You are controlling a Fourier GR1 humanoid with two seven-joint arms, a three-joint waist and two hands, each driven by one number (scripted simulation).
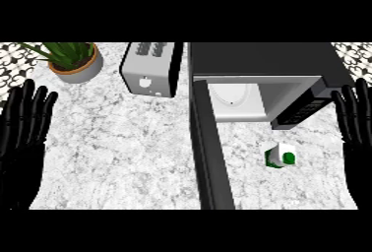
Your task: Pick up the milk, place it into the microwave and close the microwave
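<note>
The milk (280, 155), a small white carton with green marking, stands upright on the table (116, 147) in its right half, roughly midway between the far and near edges. It is outside the microwave (262, 59), in front of the open mouth and a little to the right of it, with bare table all round it.

The microwave is a dark box against the far edge, on the right half of the table. Its door (210, 157) is swung fully open and runs as a long dark bar from the oven's left front corner toward the near edge, splitting the table into 2 parts. The milk sits to the right of this door, near it but not touching. Inside the lit chamber lies a white round plate (234, 94), and a dark button panel (299, 110) shows at the right of the opening.

A silver toaster (149, 69) stands just left of the microwave, along the far edge. A green plant in a clay pot (71, 59) stands near the far left corner.

The left hand (20, 147) rests at the left edge, fingers straight, spread and pointing up. The right hand (357, 123) rests at the right edge in the same way, fingers straight and apart, well clear of the milk.
</note>
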